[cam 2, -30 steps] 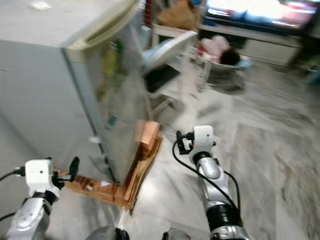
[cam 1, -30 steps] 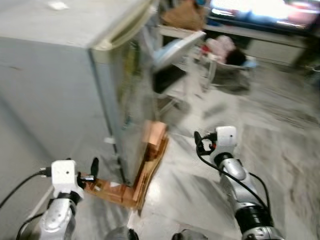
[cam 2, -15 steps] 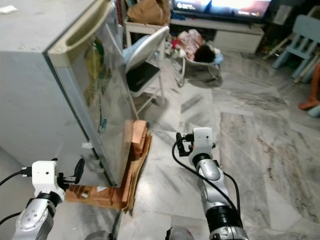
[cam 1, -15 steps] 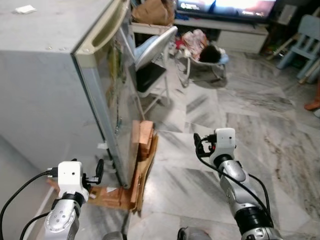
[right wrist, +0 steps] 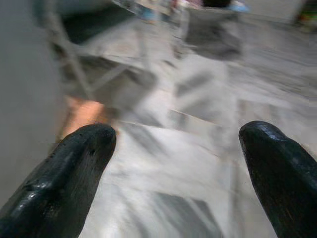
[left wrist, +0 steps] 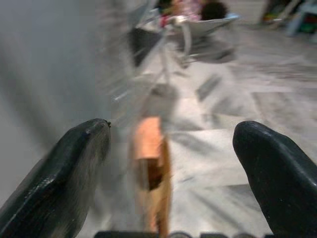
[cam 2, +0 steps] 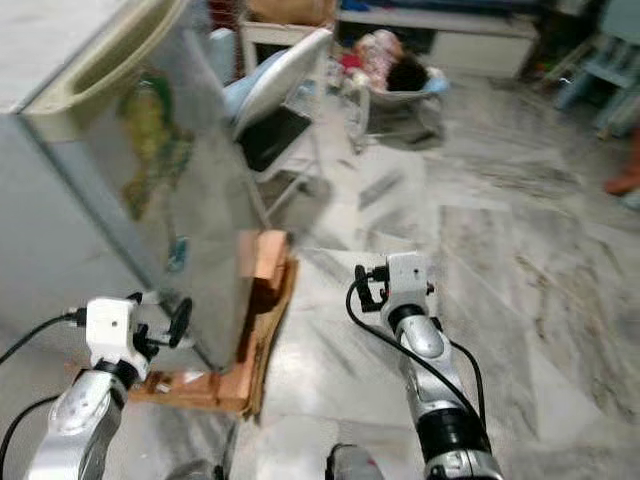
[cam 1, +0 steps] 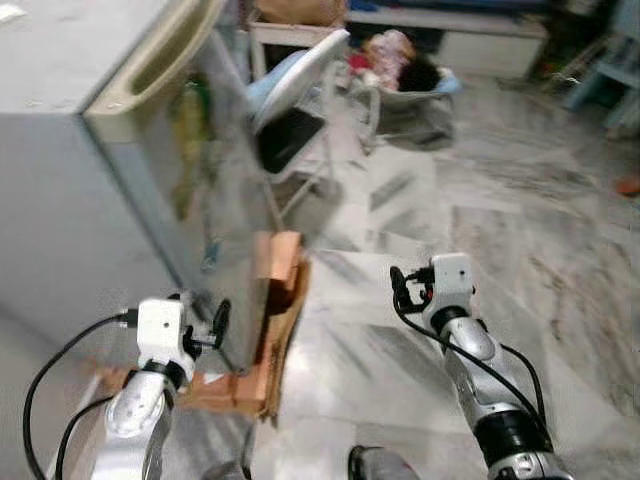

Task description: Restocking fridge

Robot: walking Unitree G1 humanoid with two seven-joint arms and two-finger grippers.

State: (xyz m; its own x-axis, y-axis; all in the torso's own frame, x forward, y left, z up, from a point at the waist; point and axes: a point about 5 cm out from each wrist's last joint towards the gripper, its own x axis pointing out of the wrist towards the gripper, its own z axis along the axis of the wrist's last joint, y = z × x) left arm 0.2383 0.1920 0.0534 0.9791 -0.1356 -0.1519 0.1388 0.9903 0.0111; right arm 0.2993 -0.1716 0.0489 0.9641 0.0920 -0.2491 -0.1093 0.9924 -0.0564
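Observation:
The grey fridge (cam 1: pixel 90 220) stands at my left with its door (cam 1: pixel 225 190) shut and a cream handle strip (cam 1: pixel 150 70) along the top edge. My left gripper (cam 1: pixel 215 325) is low by the fridge's near bottom corner, close to the door edge. Its black fingers (left wrist: pixel 74 163) are spread wide with nothing between them, so it is open. My right gripper (cam 1: pixel 398 290) hangs over the marble floor to the right of the fridge. It is open too, its fingers (right wrist: pixel 74 168) far apart and empty.
Orange-brown flattened cardboard (cam 1: pixel 280 290) leans against the fridge's foot. Beyond it stand a folding chair (cam 1: pixel 295 110) and a baby bouncer (cam 1: pixel 410 85) with a dark-haired baby or doll in it. A low TV cabinet (cam 1: pixel 450 25) lines the back. Grey marble floor (cam 1: pixel 520 210) stretches to the right.
The whole picture has shifted and blurred, so the camera moved; the fridge now sits further left. My left gripper has risen slightly toward the fridge's corner. The right gripper has shifted a little at about the same height.

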